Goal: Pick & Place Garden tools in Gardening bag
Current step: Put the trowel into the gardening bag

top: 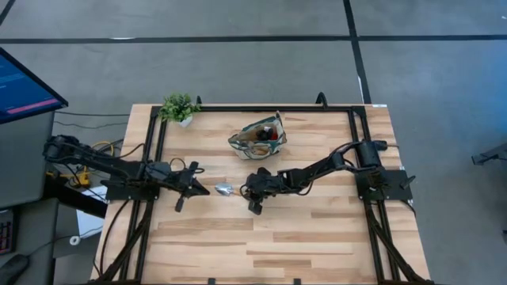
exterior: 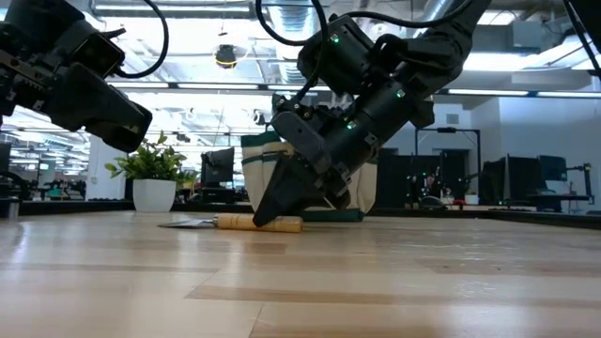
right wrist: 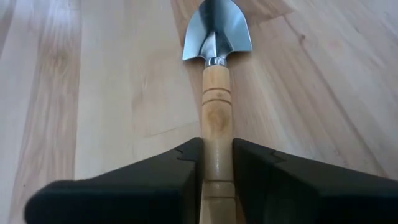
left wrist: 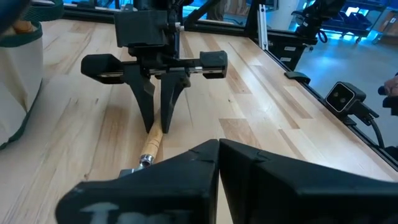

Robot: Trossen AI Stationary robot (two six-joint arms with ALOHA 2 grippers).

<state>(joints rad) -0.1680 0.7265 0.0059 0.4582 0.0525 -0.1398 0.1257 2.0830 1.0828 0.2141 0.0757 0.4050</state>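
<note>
A trowel with a silver blade (top: 224,188) and a light wooden handle (right wrist: 216,118) lies flat on the table; it also shows in the low view (exterior: 235,222). My right gripper (top: 252,192) is shut on the handle's free end. My left gripper (top: 196,188) is shut and empty, just left of the blade. The beige gardening bag with green trim (top: 260,136) stands behind them toward the far edge, with tools inside it. My right gripper pinches the wooden handle near its free end (right wrist: 217,163) between its two fingers, one on each side. The fingers (exterior: 274,208) slant down from the table's right, roughly in line with the handle. The trowel lies on the table, its blade toward my left gripper.
A small green potted plant (top: 179,108) stands at the far left corner. Black frame rails (top: 238,110) run along the table's far, left and right edges. Bare wood (top: 269,245) fills the near half of the table.
</note>
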